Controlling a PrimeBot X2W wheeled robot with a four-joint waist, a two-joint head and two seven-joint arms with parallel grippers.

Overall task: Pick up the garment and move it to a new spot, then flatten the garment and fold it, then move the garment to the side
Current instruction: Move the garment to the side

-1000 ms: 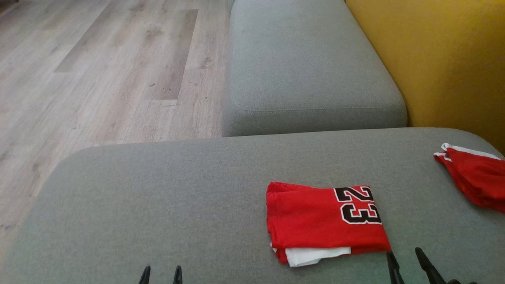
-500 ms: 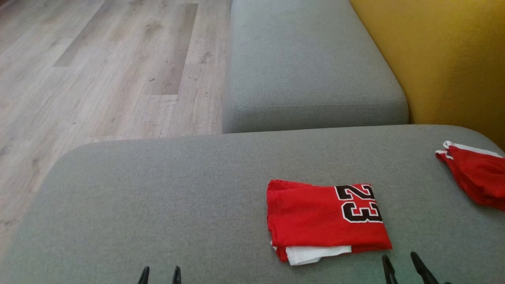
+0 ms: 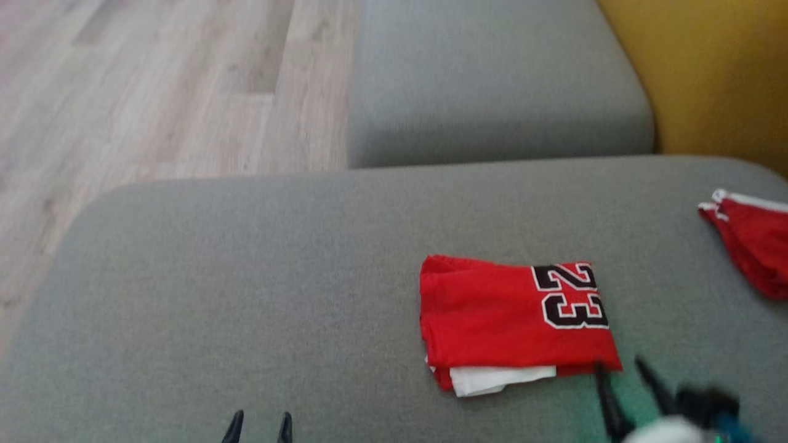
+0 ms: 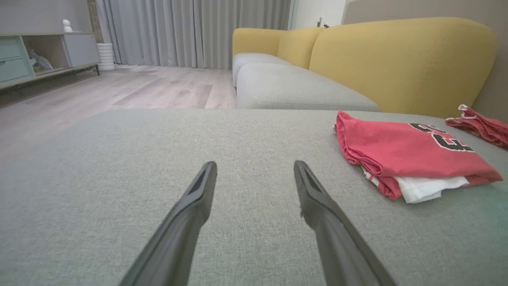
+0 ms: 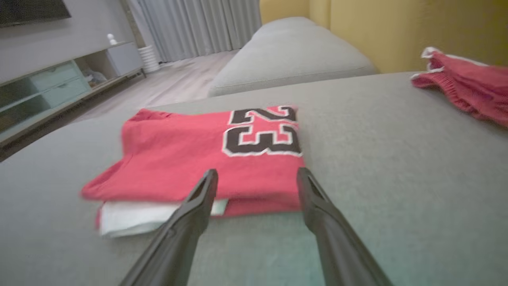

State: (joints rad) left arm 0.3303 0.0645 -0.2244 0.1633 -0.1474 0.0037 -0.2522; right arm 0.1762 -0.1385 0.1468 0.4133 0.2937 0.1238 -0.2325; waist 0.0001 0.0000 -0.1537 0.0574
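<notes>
You are viewing the folded garment (image 3: pixel 492 314) lying on the cushion (image 3: pixel 246 277), the right gripper (image 3: pixel 617 364) hovering open just beside its near edge, the left gripper (image 3: pixel 261 416) open and empty well apart.

1. Folded red garment (image 3: pixel 517 320), number 23 uppermost, white layer showing at its six o'clock edge, lies flat on the near grey cushion (image 3: pixel 246 277), toward four o'clock of centre.
2. My right gripper (image 3: pixel 617 366), blurred, at five o'clock: fingers apart, tips at the garment's five o'clock corner; contact cannot be confirmed.
3. My left gripper (image 3: pixel 258 418), at seven o'clock: fingers apart, over the cushion, well apart from the garment.
4. Second red garment (image 3: pixel 754 246), white-trimmed, at three o'clock, cut by the frame edge.
5. Far grey cushion (image 3: pixel 492 80) at twelve o'clock; yellow backrest (image 3: pixel 708 67) at one o'clock; wooden floor (image 3: pixel 154 92) at ten o'clock.
</notes>
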